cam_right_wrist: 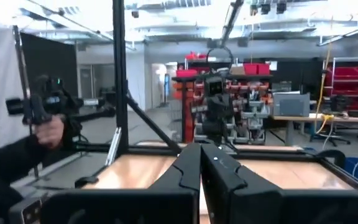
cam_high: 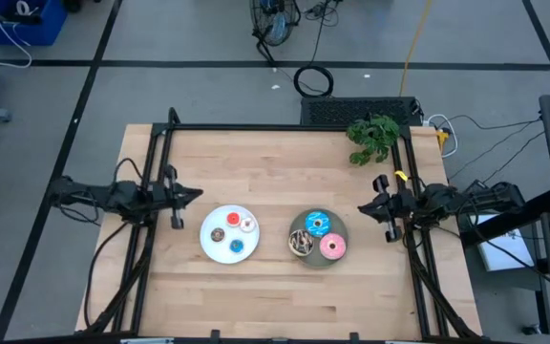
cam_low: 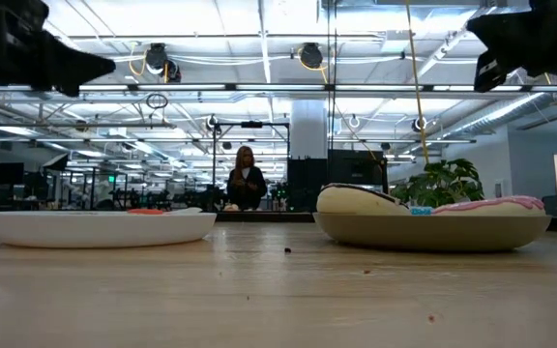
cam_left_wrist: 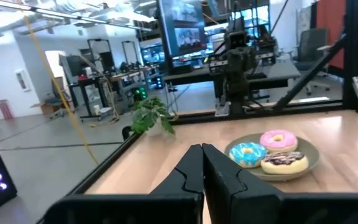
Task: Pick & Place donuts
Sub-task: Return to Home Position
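Small toy ring donuts sit on round white plate, round grey plate: judged light, rigid; pinch across band. Left gripper, right gripper clenched, empty, at table sides.

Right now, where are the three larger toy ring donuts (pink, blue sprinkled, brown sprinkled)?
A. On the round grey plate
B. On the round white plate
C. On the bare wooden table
A: the high view shows the pink toy ring donut, blue sprinkled donut and brown sprinkled donut all lying on the round grey plate.
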You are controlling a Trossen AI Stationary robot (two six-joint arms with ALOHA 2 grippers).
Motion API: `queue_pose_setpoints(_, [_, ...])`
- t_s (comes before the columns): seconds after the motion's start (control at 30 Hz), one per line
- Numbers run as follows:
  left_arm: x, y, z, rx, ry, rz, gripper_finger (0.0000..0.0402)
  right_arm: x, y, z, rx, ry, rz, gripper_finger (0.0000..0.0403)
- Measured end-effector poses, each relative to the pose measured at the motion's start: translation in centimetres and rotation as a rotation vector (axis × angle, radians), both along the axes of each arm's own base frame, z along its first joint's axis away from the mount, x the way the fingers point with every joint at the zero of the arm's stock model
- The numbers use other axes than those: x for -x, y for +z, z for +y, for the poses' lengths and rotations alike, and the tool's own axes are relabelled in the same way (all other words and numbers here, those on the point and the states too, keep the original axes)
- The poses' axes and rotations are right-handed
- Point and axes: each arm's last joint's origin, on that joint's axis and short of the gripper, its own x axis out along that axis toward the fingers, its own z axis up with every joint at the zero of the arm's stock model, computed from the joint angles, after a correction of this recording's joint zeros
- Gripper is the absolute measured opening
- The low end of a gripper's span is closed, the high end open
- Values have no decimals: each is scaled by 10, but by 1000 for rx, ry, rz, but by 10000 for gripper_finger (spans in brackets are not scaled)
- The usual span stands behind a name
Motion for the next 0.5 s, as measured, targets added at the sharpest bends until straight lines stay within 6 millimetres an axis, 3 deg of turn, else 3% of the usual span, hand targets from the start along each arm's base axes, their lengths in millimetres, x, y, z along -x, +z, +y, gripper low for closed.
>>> queue_pose_setpoints(0.13, [-4,-18,1,3,19,9,4,-1,-5,0,5,-7,54,0])
queue_pose_setpoints(0.5, [-7,-22,3,4,-19,57,3,-2,-16,1,80,6,158,0])
